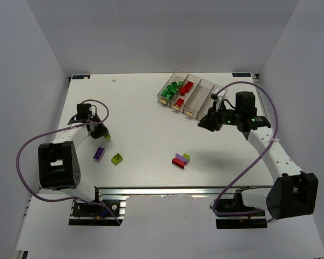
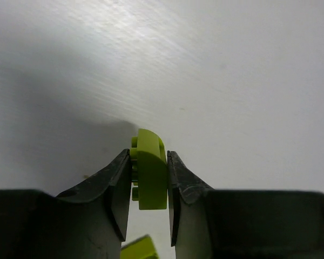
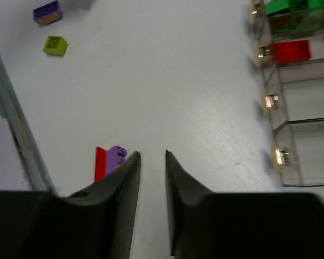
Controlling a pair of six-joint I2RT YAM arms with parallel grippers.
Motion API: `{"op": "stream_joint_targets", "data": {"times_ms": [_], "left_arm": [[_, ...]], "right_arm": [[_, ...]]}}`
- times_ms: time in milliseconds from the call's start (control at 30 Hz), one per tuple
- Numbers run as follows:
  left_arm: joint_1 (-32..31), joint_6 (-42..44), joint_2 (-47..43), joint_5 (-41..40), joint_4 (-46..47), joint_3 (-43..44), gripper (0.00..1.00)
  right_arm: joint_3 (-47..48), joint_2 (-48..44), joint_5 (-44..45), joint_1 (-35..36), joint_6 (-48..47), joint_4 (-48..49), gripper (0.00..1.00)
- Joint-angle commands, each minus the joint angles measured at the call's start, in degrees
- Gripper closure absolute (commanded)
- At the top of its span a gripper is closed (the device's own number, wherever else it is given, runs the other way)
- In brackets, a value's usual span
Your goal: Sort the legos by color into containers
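Note:
My left gripper (image 2: 149, 153) is shut on a yellow-green lego (image 2: 150, 178), which stands on edge between the fingers just above the table. In the top view that gripper (image 1: 105, 135) sits at the table's left. A purple lego (image 1: 99, 154) and another yellow-green lego (image 1: 117, 158) lie just in front of it. A red, purple and yellow-green cluster (image 1: 180, 160) lies at centre front. The containers (image 1: 205, 93) stand at the back right, one holding green legos (image 1: 173, 88), the one beside it red legos (image 1: 186, 88). My right gripper (image 3: 152, 154) hangs nearly closed and empty near them.
A blurred yellow-green piece (image 2: 138, 248) shows under the left fingers. The two containers nearest the right gripper (image 3: 308, 124) look empty. An aluminium rail (image 1: 167, 190) runs along the table's front edge. White walls close in the left, back and right.

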Motion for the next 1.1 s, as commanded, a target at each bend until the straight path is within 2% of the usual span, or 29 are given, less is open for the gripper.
{"op": "stream_joint_targets", "data": {"times_ms": [0,33,67,100,233,333,433,533,800,1067], "left_arm": [[-1.8,-6.3,-5.3,9.1,6.0,-0.4,0.85],[-2.9,-8.5,-5.5,10.2,7.0,0.1,0.85],[-5.4,-9.7,-5.4,12.8,9.6,0.4,0.86],[-7.8,-10.7,-4.6,13.9,11.0,1.0,0.86],[-18.1,-15.5,0.1,17.0,18.8,7.0,0.87],[-23.3,-18.5,5.5,19.1,25.3,10.5,0.87],[-27.6,-18.9,11.9,20.4,27.8,20.0,0.86],[-31.3,-19.2,17.9,21.2,30.2,25.9,0.86],[-37.1,-14.5,34.4,19.2,28.2,49.2,0.86],[-39.8,-8.4,46.8,14.6,23.0,66.3,0.85]], "right_arm": [[4.2,0.2,2.7,-2.9,5.4,4.9,0.72],[4.5,0.2,2.6,-3.9,6.9,6.0,0.9],[4.8,0.1,2.6,-5.9,10.3,7.3,0.97],[4.9,0.0,2.5,-7.0,11.7,10.0,0.99],[6.0,-0.8,1.1,-10.3,15.1,13.3,0.99],[6.1,-1.5,-0.2,-12.4,16.5,13.8,0.98],[5.3,-2.3,-0.8,-13.0,16.8,13.2,0.97],[3.7,-3.8,-1.1,-13.1,16.8,12.9,0.96],[-0.6,-8.0,-0.5,-13.2,17.3,13.4,0.93],[-2.7,-10.0,-0.8,-13.3,17.6,13.1,0.92]]}}
